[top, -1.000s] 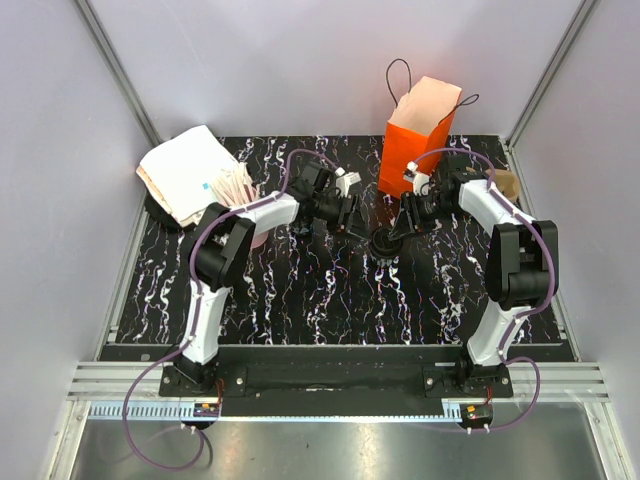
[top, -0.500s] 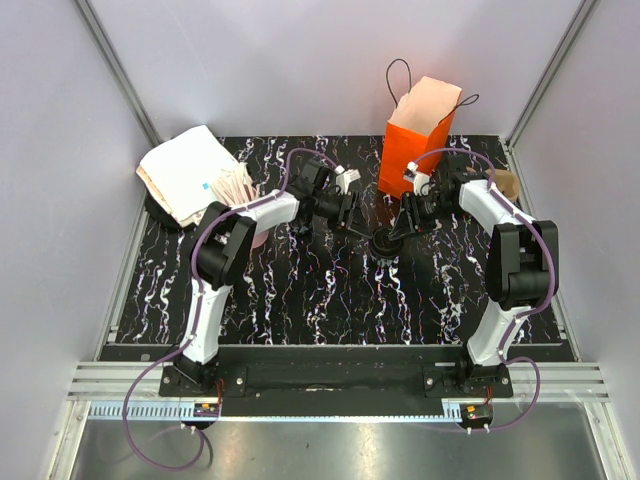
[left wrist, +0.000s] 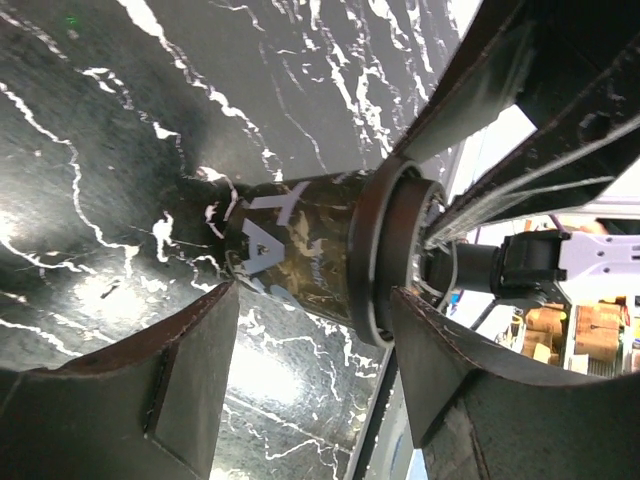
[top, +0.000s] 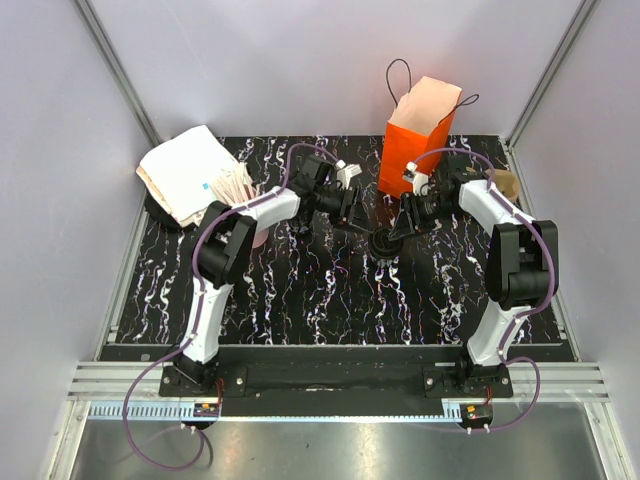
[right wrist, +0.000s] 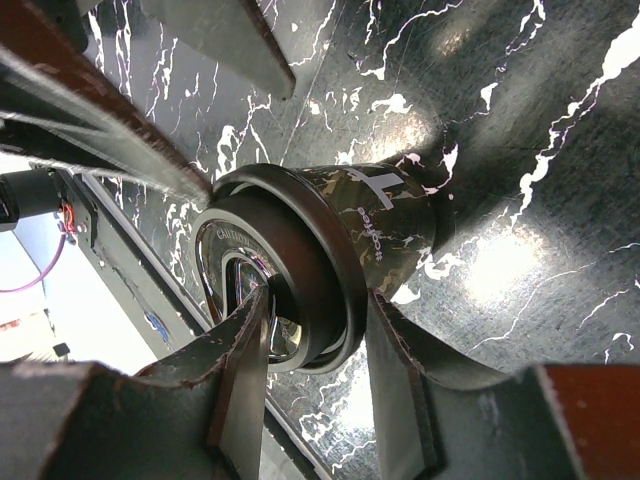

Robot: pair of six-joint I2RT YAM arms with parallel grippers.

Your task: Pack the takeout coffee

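The takeout coffee (top: 383, 243), a small black paper cup with a dark round lid, stands on the marbled table (top: 300, 290) in front of the orange bag (top: 420, 135). In the right wrist view my right gripper (right wrist: 318, 300) is shut on the rim of the lid (right wrist: 285, 265), one finger in the lid's recess and one outside the rim. In the top view the right gripper (top: 393, 234) comes at the cup from the right. My left gripper (top: 360, 220) is open just left of the cup. In the left wrist view the left gripper (left wrist: 315, 295) has its jaws wide apart, with the cup (left wrist: 300, 250) just beyond its fingertips.
A pink cup of wooden sticks (top: 240, 190) and a stack of napkins (top: 185, 170) sit at the back left. A brown object (top: 506, 183) lies at the back right by the right arm. Grey walls close in the table on three sides.
My left gripper has shifted slightly toward the back of the table. My right gripper and the cup have barely moved.
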